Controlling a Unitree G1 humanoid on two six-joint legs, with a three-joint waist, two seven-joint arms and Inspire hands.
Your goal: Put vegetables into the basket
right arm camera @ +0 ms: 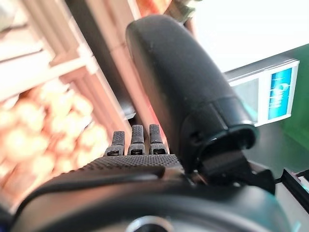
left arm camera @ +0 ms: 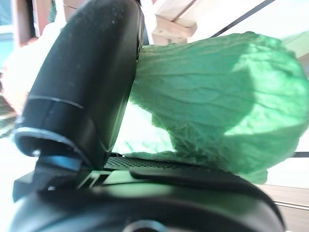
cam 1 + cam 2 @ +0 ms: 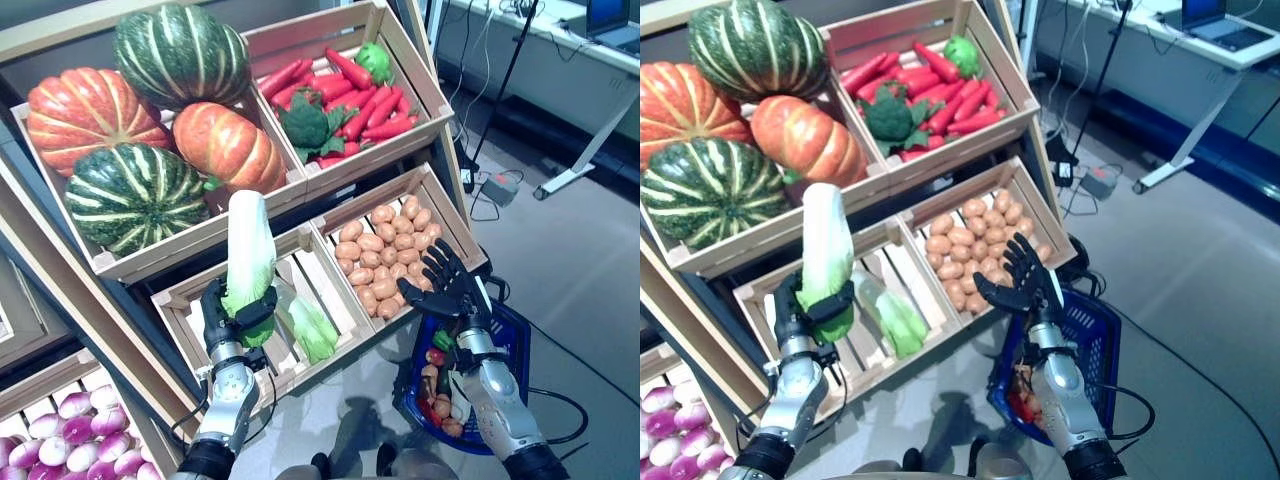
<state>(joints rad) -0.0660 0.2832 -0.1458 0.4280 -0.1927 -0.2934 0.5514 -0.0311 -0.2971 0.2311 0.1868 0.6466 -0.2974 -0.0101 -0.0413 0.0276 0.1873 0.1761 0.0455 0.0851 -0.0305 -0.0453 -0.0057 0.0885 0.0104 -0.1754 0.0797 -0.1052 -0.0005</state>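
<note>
My left hand (image 3: 228,318) is shut on a long cabbage (image 3: 247,252) with a white stalk and green leaves, held upright in front of the lower left crate. In the left wrist view the thumb (image 2: 84,82) presses on the green leaves (image 2: 212,101). My right hand (image 3: 452,290) is open with straight fingers, just above the far rim of the blue basket (image 3: 510,330) on the floor. The basket holds several small vegetables, red, green and orange (image 3: 438,385). It also shows in the right eye view (image 3: 1085,335).
A slanted wooden stand (image 3: 330,215) with crates of vegetables rises right before me. A second cabbage (image 3: 308,325) lies in the lower left crate beside my left hand. Potatoes (image 3: 385,255) fill the crate beside my right hand. Grey floor and a table leg (image 3: 585,150) lie to the right.
</note>
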